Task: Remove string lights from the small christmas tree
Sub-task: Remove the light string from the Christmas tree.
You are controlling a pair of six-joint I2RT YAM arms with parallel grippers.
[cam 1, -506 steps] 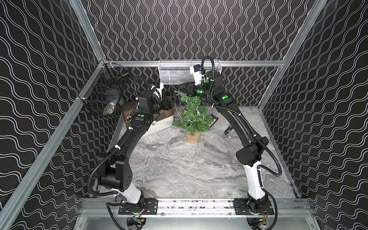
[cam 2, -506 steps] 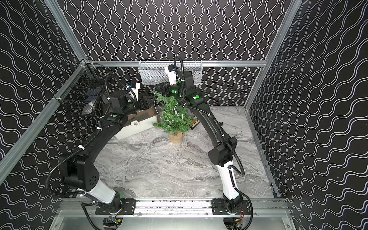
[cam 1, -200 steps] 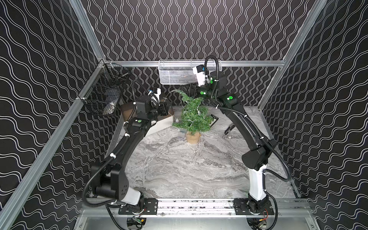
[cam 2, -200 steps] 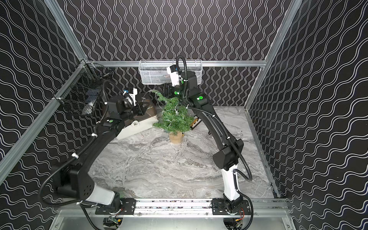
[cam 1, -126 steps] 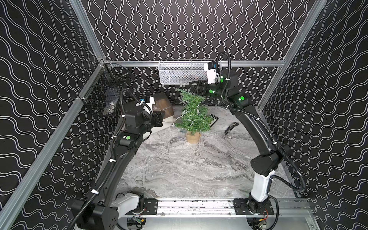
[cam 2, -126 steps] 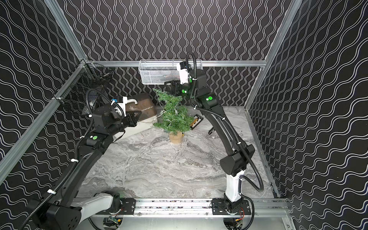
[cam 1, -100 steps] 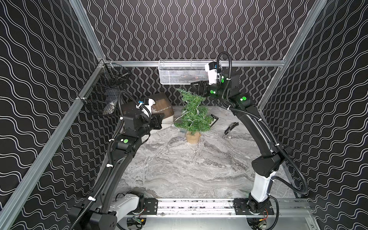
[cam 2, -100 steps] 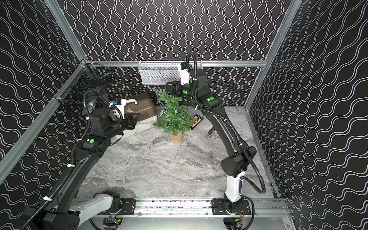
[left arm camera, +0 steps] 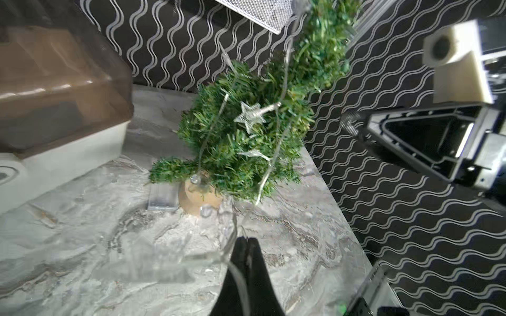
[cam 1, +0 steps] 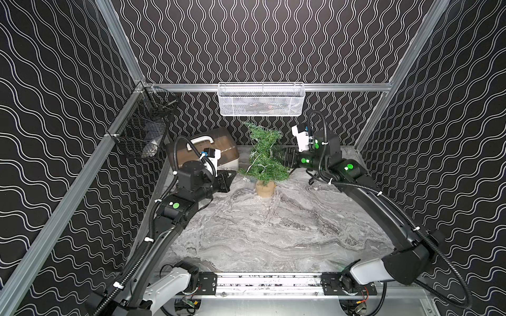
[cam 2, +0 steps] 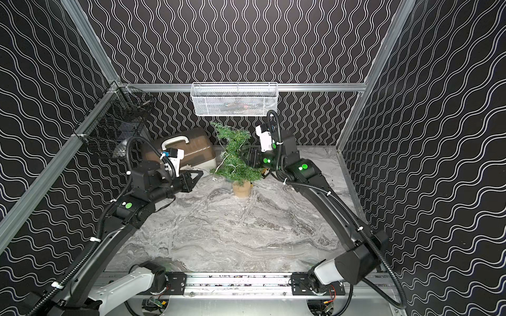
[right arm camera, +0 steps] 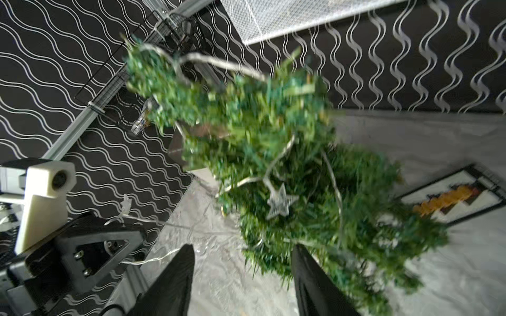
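Risk of toppling: your left gripper [left arm camera: 247, 242] is clamped on the string lights [left arm camera: 249, 117], wound round the small christmas tree [cam 1: 264, 164] at the back of the table [cam 1: 260, 232]; your right gripper [right arm camera: 243, 247] gapes beside it, holding nothing; pull sideways and snagged wire may tip the tree.

Colours: small christmas tree [cam 1: 264, 156] green, tan base; string lights [left arm camera: 249, 116] silvery-white; tabletop [cam 1: 273, 227] grey-white marbled; walls [cam 1: 260, 41] black with white wavy lines; basket [cam 1: 260, 105] white mesh.
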